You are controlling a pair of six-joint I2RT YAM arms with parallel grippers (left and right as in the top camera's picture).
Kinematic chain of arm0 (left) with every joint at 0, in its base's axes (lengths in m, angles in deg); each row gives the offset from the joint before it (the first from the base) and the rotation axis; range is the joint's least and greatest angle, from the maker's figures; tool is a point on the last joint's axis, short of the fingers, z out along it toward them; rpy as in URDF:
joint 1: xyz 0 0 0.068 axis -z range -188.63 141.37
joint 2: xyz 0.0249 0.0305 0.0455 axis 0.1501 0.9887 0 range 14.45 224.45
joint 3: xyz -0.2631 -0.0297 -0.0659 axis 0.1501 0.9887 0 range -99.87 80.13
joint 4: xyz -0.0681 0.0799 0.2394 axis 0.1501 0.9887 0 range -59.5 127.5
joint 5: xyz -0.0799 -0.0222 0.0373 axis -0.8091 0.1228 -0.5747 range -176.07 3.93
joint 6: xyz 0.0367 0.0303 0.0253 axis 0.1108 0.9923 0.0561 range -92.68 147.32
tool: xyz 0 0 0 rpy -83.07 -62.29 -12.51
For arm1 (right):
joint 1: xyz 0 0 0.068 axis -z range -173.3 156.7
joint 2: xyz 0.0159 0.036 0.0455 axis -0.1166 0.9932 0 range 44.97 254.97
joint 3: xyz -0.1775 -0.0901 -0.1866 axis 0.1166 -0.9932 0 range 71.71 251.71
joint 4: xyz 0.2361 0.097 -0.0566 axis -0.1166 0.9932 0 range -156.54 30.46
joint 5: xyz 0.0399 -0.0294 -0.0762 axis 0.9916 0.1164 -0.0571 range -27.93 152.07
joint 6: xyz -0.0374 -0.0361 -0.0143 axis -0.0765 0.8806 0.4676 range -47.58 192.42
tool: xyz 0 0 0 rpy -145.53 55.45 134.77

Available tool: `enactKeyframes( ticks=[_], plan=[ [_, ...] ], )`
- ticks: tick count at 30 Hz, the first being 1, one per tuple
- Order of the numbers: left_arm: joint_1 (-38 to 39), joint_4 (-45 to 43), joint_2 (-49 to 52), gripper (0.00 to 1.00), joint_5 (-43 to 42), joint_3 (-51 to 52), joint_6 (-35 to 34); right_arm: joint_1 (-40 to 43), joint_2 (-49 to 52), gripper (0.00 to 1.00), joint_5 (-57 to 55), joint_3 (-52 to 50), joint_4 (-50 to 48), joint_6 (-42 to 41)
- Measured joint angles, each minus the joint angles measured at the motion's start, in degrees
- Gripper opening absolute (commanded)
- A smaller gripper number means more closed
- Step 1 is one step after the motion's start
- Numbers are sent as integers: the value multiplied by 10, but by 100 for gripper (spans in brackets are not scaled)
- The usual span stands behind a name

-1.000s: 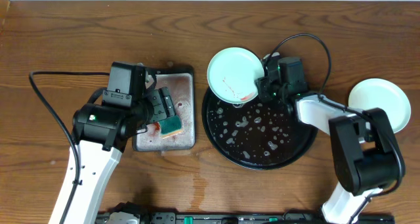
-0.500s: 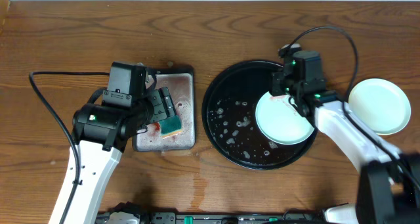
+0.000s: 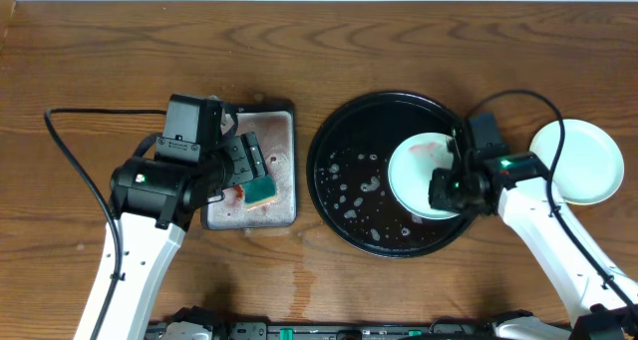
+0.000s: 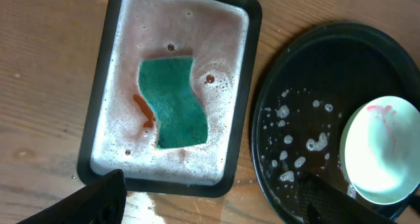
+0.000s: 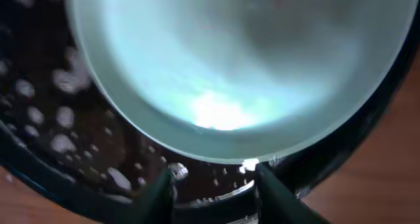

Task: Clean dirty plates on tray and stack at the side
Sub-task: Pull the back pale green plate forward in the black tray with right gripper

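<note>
Progress: partly done, scrubbing and stacking outstanding

We are looking at one pale mint plate (image 3: 576, 161) lying on the bare tabletop (image 3: 80, 41) near its right edge, well apart from the round tray (image 3: 339, 131). It is showing no red, so we are counting it as cleaned and set at the side. Whether another plate is hiding beneath it we cannot tell, and no yellow plate is showing in any view.

A second mint plate, the smeared plate (image 3: 419, 170), is sitting inside the round tray, on the part closest to the tabletop's right edge. A red streak is showing on the portion of it nearest the far edge. The right hand (image 5: 213, 178) is hovering at this plate's rim with its fingers (image 5: 161, 194) spread. Only tray rim and foam are showing between them, so we are reading it as gripping nothing.

The left hand (image 4: 213, 188) is hanging wide open and empty over the rectangular tray (image 4: 157, 183) toward the tabletop's left edge. The green sponge (image 4: 174, 102) is lying there in pinkish soapy water, untouched by either finger.

We are judging the job as somewhere short of halfway. The smeared plate is waiting to be wiped and then stacked on the one at the side, and the third plate is unaccounted for.
</note>
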Motion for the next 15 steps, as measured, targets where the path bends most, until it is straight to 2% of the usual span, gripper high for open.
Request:
enactKeyframes(
  ticks=[5, 10, 15],
  plan=[
    [0, 0, 0, 83, 0, 0, 0, 0, 1, 57, 12, -62, -41, -110],
    [0, 0, 0, 83, 0, 0, 0, 0, 1, 57, 19, -132, -130, -228],
    [0, 0, 0, 83, 0, 0, 0, 1, -4, 39, 19, -170, -215, -312]
  ],
)
